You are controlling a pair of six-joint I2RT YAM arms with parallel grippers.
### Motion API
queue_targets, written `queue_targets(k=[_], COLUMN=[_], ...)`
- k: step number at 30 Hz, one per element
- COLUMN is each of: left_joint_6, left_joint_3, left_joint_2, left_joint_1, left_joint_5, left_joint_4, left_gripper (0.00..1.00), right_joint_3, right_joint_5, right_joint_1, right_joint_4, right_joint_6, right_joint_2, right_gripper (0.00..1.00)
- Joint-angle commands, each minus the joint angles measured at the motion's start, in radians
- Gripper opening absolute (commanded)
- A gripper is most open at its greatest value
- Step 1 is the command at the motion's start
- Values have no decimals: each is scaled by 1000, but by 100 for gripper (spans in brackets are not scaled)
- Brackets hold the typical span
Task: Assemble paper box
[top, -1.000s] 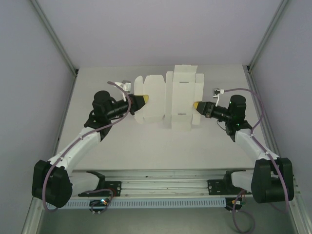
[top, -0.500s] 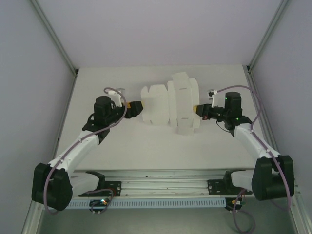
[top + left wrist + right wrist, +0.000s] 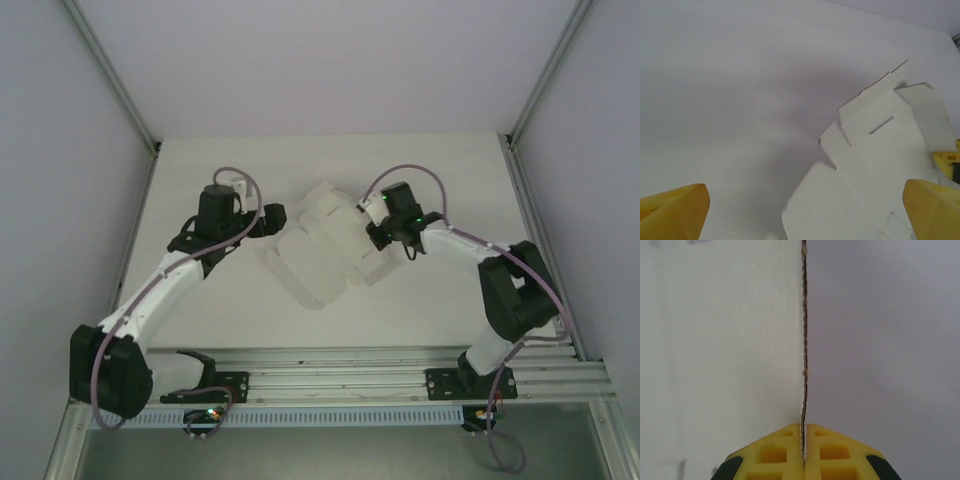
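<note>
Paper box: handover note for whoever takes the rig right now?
Left gripper: open, holding nothing, facing the paper box from its left side.
Right gripper: shut on one edge of the paper box.
Paper box: an unfolded die-cut blank, held skewed over the middle of the table.
Done: blank gripped. No panel is closed, and the slot is empty.
Left: fold the panels up, tuck the tabs, close the flaps.
</note>
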Motion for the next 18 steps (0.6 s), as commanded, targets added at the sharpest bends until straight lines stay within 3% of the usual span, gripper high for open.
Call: queue_targets(k=[1, 4, 8, 18], left_joint_6=[37, 54, 76, 69], left_joint_3=[74, 126, 185, 287], left_joint_2=[69, 137, 228, 415], left_joint_1=[7, 8, 9, 23], left_joint_5=[57, 72, 69, 66], left_joint_4=[10, 8, -1, 33], left_gripper=[100, 100, 100, 100], right_joint_3=[1, -13, -59, -98], right_joint_5=[353, 376, 309, 288], right_joint_1=[58, 95, 114, 161], right_joint_4=[195, 316, 435, 478], right_joint_6=[-307, -383, -408, -487], right_joint_2=[78, 109, 97, 87], right_gripper=[0, 0, 0, 0])
